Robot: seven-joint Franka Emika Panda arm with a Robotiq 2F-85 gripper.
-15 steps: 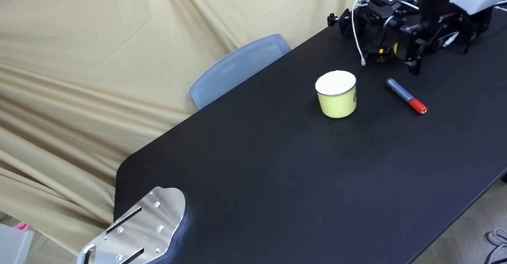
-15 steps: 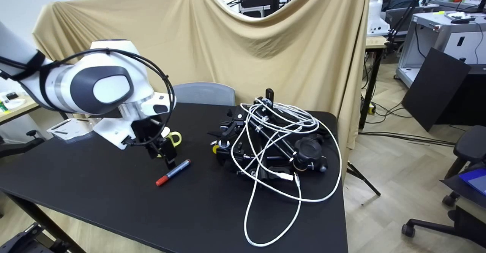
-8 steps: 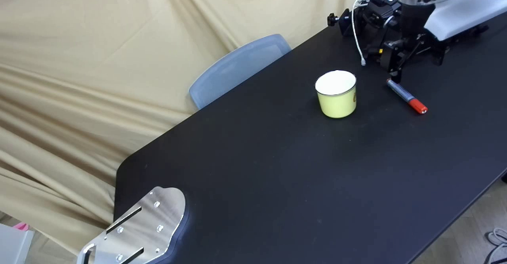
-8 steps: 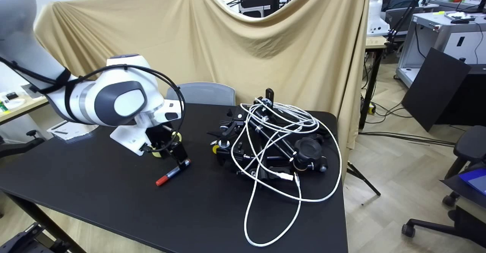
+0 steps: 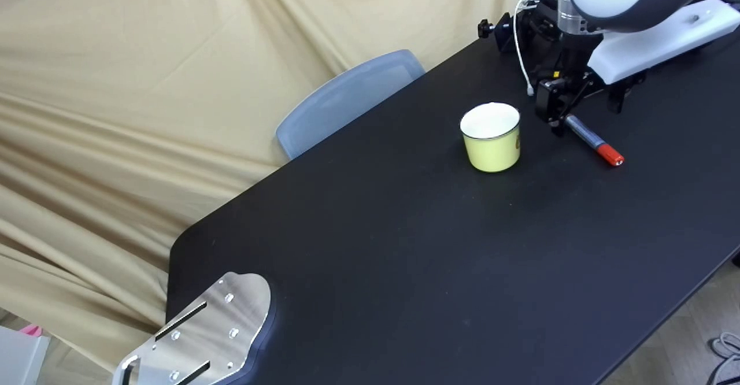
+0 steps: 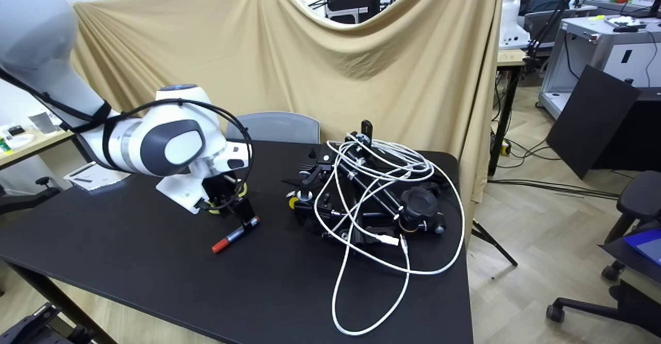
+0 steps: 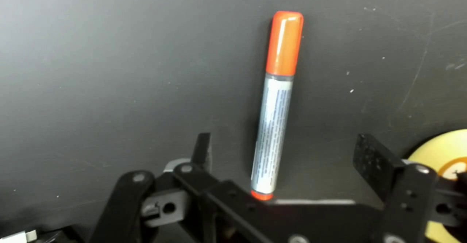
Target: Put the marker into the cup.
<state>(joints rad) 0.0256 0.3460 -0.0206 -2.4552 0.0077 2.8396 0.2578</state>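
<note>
Nearest in the wrist view, the Robotiq gripper (image 7: 282,152) holds its two fingers (image 7: 379,170) spread wide. Between them the capped marker (image 7: 276,104) lies flat on the black table (image 7: 127,89), which shows on either side of it: grey-blue barrel, orange-red cap pointing away, small red tail end toward the gripper. Near the marker, the pale yellow cup (image 5: 491,152) stands upright, its white inside facing up within a dark rim; in an exterior view one finger comes between cup and marker. The white Panda arm (image 6: 150,145) reaches down to the gripper. Farther along the table, a looped white cable (image 6: 386,239) lies over a heap of black stand hardware (image 6: 419,202). Well apart, at the table's end, is a slotted metal plate (image 5: 208,327). Past the table's edge a blue-grey chair back (image 6: 273,127) shows in both exterior views, and behind that hangs a beige curtain (image 6: 361,75). Well beyond stands a grey cabinet (image 6: 614,65).
</note>
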